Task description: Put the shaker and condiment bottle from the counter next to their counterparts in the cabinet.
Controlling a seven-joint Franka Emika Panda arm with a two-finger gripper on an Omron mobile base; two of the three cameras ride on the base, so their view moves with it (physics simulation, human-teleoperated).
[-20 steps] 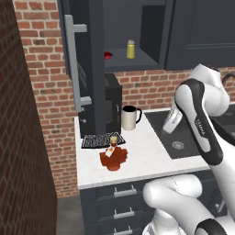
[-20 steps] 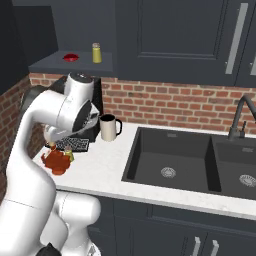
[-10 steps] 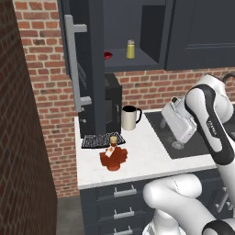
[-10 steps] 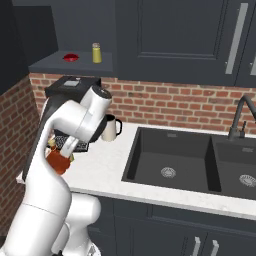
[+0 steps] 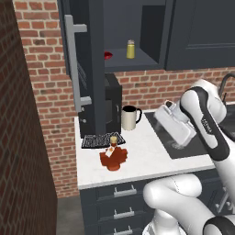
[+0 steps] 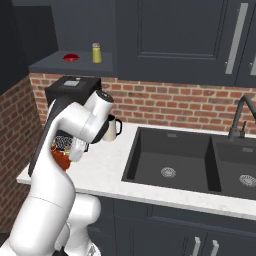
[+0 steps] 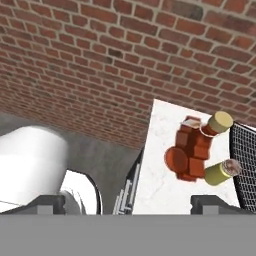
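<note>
Condiment bottle (image 7: pixel 191 152) and shaker (image 7: pixel 222 171) ahead of open tool (image 7: pixel 127 201).

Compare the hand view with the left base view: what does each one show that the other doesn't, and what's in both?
Hand view: the olive-yellow shaker close beside the condiment bottle.

Left base view: the open cabinet holding the bright yellow shaker and a small red item, the cream mug, the black microwave and the sink.

Both: the condiment bottle, the marble counter, the black mesh rack beside the bottle, brick wall, and the grey floor.
</note>
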